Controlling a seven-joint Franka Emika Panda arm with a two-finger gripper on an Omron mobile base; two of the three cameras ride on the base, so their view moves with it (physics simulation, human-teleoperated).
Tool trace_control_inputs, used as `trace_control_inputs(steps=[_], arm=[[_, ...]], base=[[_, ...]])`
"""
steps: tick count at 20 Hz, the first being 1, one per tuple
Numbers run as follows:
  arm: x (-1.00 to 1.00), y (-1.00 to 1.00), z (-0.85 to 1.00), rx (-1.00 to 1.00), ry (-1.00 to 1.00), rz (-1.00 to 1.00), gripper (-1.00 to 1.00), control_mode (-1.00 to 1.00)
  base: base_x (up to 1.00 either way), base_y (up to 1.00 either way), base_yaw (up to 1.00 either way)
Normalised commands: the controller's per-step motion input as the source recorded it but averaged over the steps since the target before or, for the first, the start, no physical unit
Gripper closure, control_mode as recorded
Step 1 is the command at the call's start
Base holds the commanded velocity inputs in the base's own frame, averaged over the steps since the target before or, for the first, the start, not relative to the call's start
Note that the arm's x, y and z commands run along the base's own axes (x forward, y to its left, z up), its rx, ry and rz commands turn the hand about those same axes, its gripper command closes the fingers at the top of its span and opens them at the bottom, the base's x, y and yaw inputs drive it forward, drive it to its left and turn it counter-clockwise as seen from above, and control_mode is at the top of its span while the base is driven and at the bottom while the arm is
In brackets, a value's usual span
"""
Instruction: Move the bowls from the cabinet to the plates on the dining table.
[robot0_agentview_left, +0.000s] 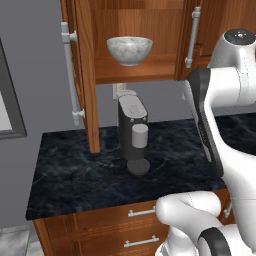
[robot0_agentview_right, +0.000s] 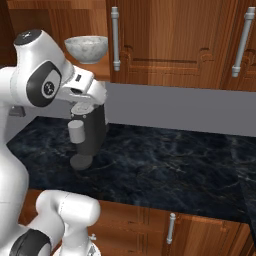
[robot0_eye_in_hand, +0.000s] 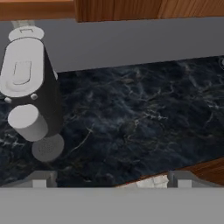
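Observation:
A white-grey marbled bowl (robot0_agentview_left: 129, 50) (robot0_agentview_right: 86, 48) stands upright on the wooden shelf of the open cabinet (robot0_agentview_left: 150, 70). The cabinet's left door (robot0_agentview_left: 86, 75) is swung out toward me. My gripper (robot0_eye_in_hand: 111, 180) hangs over the black counter, below the shelf and to the right of the bowl. It is open, its two fingertips (robot0_eye_in_hand: 43, 178) wide apart with nothing between them. It looks down at the counter beside the coffee machine. The plates and the dining table are out of view.
A dark coffee machine (robot0_agentview_left: 132, 132) (robot0_agentview_right: 90, 135) (robot0_eye_in_hand: 30, 92) stands on the black marble counter (robot0_agentview_left: 75, 175) (robot0_eye_in_hand: 140, 113) under the shelf. Closed cabinet doors with long bar handles (robot0_agentview_right: 115, 37) run to the right. Drawers (robot0_agentview_left: 142, 212) sit below the counter edge.

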Motion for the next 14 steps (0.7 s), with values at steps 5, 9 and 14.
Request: trace_control_inputs(steps=[5,9,14], arm=[[0.22,-0.1,0.27,-0.04,0.0,0.1,-1.0,-1.0],[0.05,-0.08,0.23,0.0,0.0,0.15,-1.0,-1.0],[0.0,-0.07,0.28,0.0,-0.01,0.11,-1.0,-1.0]], base=[[0.0,0.0,0.0],[0.0,0.0,0.0],[0.0,0.0,0.0]])
